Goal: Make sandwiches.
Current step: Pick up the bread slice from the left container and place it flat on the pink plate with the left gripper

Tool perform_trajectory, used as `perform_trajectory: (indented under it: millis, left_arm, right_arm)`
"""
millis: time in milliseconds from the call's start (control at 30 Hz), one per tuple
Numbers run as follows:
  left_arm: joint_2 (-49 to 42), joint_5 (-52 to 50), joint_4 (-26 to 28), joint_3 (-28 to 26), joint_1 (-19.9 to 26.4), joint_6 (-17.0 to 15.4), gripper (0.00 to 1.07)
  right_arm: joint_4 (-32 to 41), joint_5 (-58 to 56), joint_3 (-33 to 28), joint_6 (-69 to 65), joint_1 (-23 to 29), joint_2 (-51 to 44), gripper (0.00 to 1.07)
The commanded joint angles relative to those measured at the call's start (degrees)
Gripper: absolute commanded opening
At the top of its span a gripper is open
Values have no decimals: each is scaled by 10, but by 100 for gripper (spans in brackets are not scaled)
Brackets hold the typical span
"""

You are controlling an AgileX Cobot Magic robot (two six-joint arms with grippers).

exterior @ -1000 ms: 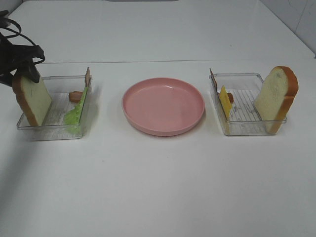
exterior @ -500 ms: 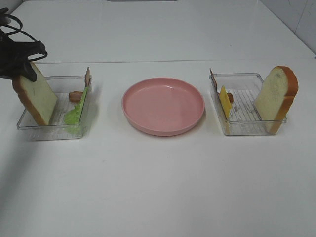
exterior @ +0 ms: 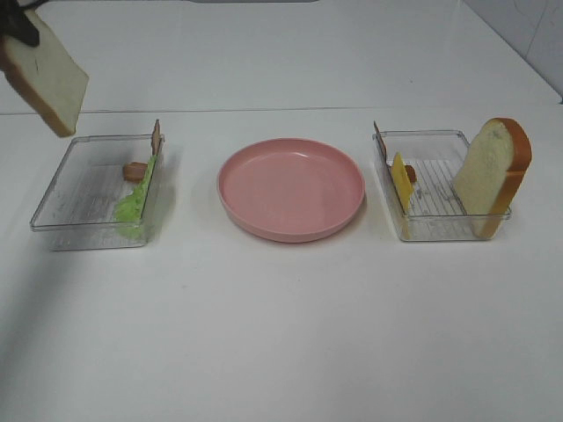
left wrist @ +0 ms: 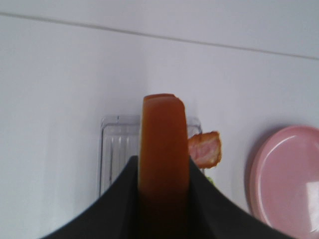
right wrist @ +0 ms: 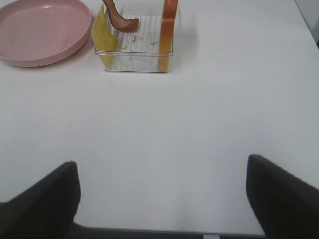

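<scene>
The left gripper (left wrist: 162, 172) is pinching a bread slice (exterior: 51, 77) across its thickness, one dark finger (left wrist: 117, 204) pressed to each face, so the orange-brown crust runs straight out between them. That grip suits a slice taken standing on end. It hangs tilted in the air, clear of everything.

Directly beneath the gripper sits the clear left tray (exterior: 62, 180), its near end bare. At its far end, toward the other arm, lie the lettuce (exterior: 134, 204) and a piece of bacon (left wrist: 204, 149). Further out on that same side waits the pink plate (exterior: 290, 189), with nothing on it. My guess is the bread goes there first as the base.

The way across looks easy: the slice rides above the tray's rim, and only the upright pieces at the tray's inner wall stand between it and the plate. The plate's raised lip is the one edge to clear on the way down.

The right gripper (right wrist: 162, 164) hangs with its fingers spread wide, holding nothing, above bare white table (right wrist: 164, 124). Ahead of it is the right tray (right wrist: 137, 65) with the cheese slice (right wrist: 102, 32) and the second bread slice (right wrist: 168, 30), both propped upright and well apart, which leaves room for fingers to slip in.
</scene>
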State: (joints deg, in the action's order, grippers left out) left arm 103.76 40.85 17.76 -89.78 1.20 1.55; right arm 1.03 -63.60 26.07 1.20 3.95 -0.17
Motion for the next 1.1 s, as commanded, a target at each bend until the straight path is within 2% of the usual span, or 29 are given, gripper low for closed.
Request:
perform_trajectory:
  millis: [33,167,233,333,400,500,567,600,667,933,1000,1033,1100]
  left_arm:
    - [-11,6,17,-46,-25,-9,1]
    - [-11,1,23,-77,-55,-7,1]
    - [-11,-37,36,-92,-105,-7,1]
    - [-11,-50,42,-92,-117,-7,1]
    - [-3,-78,75,-92,-158,-7,1]
    - [2,-81,88,-92,-168,-7,1]
    - [23,-84,130,-92,-194,-6,1]
    - [23,-84,130,-92,-194,-6,1]
    - [57,-82,176,-92,-218,1,1]
    - [117,-81,240,-92,-246,31,1]
    - [155,-85,291,-92,-254,50,1]
    - [155,-85,291,-92,-254,50,1]
    - [181,-85,324,-92,-256,62,1]
  right_arm:
    - [-1,6,-2,5,-3,-18,87]
    - [-1,6,-2,5,-3,-18,87]
    - [-1,6,-2,5,-3,-18,87]
    - [-1,6,-2,5,-3,-18,87]
    - [-1,6,-2,5,-3,-18,87]
    - [-1,6,-2,5,-3,-18,87]
    - [-1,6,-2,5,-3,-18,87]
    - [-1,6,-2,5,-3,-18,87]
    - [-1,6,-2,5,-3,-18,87]
    - [-1,6,-2,5,-3,-18,87]
    - [-1,6,-2,5,-3,-18,87]
    - [-1,6,-2,5,-3,-18,87]
    - [-1,6,-2,5,-3,-18,87]
